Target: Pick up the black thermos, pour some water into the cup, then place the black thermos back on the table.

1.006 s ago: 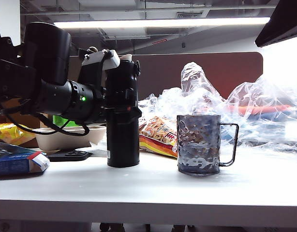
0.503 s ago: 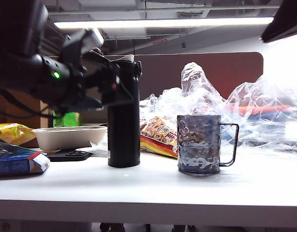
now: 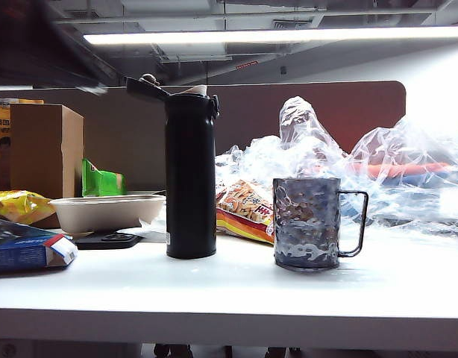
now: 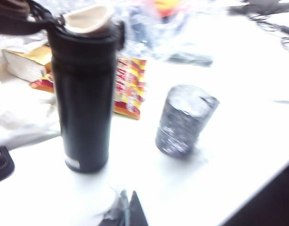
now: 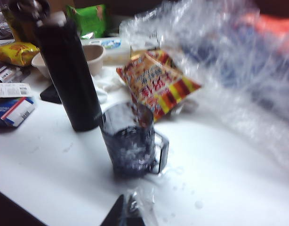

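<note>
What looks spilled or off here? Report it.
Water droplets lie on the table around the cup, a small spill. The black thermos stands upright, lid flipped open. Both left gripper and right gripper are shut, clear above.

- A long ceiling light (image 3: pixel 244 35) glows across the top, with dark beams and ducts above it.
- A brown partition (image 3: pixel 326 112) with a rounded corner stands behind the desk.
- To its right the wall (image 3: pixel 438 82) is pale and brightly lit.
- A cardboard box (image 3: pixel 46 149) stands at the left, a green packet (image 3: pixel 102 181) beside it.
- Crumpled clear plastic (image 3: pixel 378 164) is heaped along the back right.
</note>
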Available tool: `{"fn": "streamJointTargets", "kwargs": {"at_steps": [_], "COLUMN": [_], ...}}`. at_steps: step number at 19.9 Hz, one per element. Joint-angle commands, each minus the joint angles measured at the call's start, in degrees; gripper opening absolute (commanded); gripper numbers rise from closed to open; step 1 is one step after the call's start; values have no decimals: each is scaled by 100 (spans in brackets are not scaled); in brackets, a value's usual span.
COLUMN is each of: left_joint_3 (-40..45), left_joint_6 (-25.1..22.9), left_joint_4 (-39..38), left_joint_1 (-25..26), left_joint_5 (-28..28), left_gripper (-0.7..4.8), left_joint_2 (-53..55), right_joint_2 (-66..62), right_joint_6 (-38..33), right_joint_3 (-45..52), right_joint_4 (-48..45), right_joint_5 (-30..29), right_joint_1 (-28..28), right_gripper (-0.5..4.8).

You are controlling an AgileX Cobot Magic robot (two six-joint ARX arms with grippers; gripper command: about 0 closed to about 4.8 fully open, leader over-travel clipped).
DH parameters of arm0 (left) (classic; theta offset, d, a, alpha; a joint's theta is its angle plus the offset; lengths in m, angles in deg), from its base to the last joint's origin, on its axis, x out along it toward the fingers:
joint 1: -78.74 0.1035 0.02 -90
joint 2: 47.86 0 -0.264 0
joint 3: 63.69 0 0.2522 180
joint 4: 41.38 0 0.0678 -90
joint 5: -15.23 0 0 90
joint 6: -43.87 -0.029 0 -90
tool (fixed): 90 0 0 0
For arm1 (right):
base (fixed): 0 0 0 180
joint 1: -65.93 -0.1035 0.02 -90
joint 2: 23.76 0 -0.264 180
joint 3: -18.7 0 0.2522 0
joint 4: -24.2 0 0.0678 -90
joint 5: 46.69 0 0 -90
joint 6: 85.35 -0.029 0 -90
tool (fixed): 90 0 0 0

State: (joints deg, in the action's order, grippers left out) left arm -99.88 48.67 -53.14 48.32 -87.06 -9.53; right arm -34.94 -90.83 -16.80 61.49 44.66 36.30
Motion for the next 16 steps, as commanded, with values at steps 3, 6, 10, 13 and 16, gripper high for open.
{"fn": "streamJointTargets", "kwargs": {"at_steps": [3,6,10,13,16], "left_joint_3": [651,1012,1488,1679,1939], "left_joint_6": [343,431,584,675,680], "left_joint_4": [-146,-345,-669,-737,-472], "left_joint_1": [9,11,2,48,48], "left_joint_5": [166,267,369,358,345], "left_gripper": [-5,-5,-5,-5,-5], "left_joint_2": [-1934,-2909,-3818,-3757,-3753], "right_joint_2": [861,1097,1091,1106,1106], "right_joint_6": [-208,-208,-254,-264,-431], "right_joint_3": [879,1217,1460,1641,1864], "right_joint_4": [-933,-922,-885,-931,-1145], "right_joint_5": [4,2,-2,-15,-4], "right_joint_1": [-9,-11,-11,0,-11], "right_gripper": [-6,-6,-6,-6,-6]}}
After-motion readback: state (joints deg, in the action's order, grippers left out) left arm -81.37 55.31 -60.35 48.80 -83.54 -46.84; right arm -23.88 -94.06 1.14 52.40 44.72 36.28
